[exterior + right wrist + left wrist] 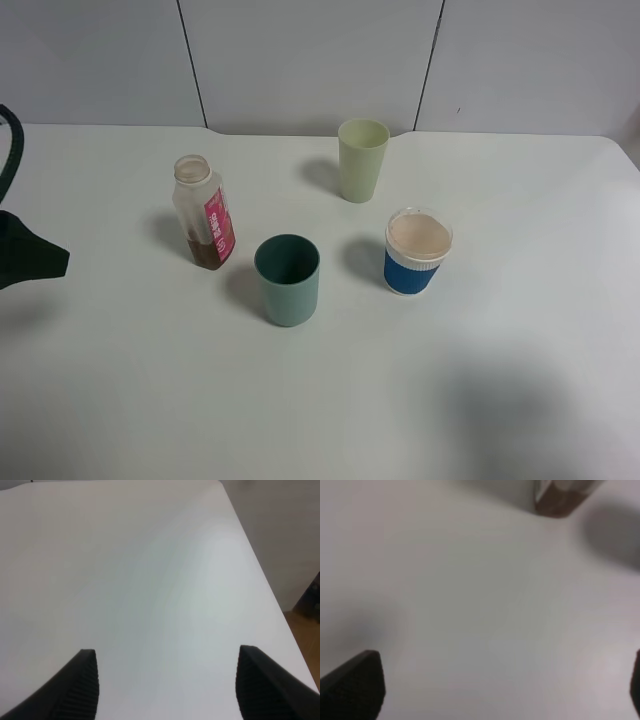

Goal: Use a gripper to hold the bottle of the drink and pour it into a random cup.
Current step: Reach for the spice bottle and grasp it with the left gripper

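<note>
The bottle [205, 212] is clear with a pink-red label and no cap, and stands left of centre on the white table. A little brown drink [208, 256] lies at its bottom. The teal cup [287, 280] stands upright just right of and nearer than the bottle. My left gripper [35, 258] is at the left edge, well apart from the bottle. In the left wrist view it [495, 690] is open and empty, with the bottle's base [564, 499] far ahead. My right gripper [167, 690] is open and empty over bare table, and is out of the exterior high view.
A taller pale green cup [362, 160] stands at the back. A blue-and-white paper cup [418, 250] stands right of the teal cup. In the right wrist view the table's edge [270, 595] runs close by, with wooden floor [306, 627] beyond.
</note>
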Controlling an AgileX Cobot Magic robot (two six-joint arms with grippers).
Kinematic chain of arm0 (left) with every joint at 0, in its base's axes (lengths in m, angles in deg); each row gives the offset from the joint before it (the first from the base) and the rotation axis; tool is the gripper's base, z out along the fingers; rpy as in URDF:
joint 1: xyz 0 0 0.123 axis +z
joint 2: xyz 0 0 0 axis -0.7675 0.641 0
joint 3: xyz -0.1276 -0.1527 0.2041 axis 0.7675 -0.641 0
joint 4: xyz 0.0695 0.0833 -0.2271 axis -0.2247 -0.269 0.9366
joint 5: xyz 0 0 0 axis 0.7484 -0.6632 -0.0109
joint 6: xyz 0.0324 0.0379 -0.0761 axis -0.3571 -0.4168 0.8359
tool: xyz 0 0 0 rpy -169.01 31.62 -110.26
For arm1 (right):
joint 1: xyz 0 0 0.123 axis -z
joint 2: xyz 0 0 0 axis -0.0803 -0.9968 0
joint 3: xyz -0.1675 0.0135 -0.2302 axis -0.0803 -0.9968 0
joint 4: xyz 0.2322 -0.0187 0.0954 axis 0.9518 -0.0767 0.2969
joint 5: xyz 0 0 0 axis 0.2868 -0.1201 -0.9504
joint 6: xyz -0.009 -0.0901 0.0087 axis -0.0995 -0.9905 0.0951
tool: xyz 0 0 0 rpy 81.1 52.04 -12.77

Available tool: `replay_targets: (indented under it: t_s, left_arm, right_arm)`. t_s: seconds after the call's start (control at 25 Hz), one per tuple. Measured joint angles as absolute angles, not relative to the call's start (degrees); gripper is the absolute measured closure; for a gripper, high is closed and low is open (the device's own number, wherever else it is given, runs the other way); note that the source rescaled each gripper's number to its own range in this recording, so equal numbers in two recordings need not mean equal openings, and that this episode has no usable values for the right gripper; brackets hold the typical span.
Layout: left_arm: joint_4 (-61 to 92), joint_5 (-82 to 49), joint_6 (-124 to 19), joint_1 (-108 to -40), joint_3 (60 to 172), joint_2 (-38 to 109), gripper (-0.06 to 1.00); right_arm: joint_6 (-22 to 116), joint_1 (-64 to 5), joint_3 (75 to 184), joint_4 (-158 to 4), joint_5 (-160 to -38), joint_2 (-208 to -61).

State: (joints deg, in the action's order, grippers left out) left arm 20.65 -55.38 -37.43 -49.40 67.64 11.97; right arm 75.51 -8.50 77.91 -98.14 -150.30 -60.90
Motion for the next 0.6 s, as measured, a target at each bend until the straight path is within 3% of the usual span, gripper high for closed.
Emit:
replay_targets:
  t_s: [0.24, 0.6]
  left_arm:
    - [18.7, -50.0, -35.6, -55.5, 67.6, 16.2, -0.06]
    - [5.4, -40.2, -17.0, -67.7, 67.6, 22.7, -0.06]
  right_arm:
    - [75.5, -8.5, 77.9, -98.1, -150.3, -60.9]
    - [75.5, -8.5, 77.9, -98.1, -150.3, -60.9]
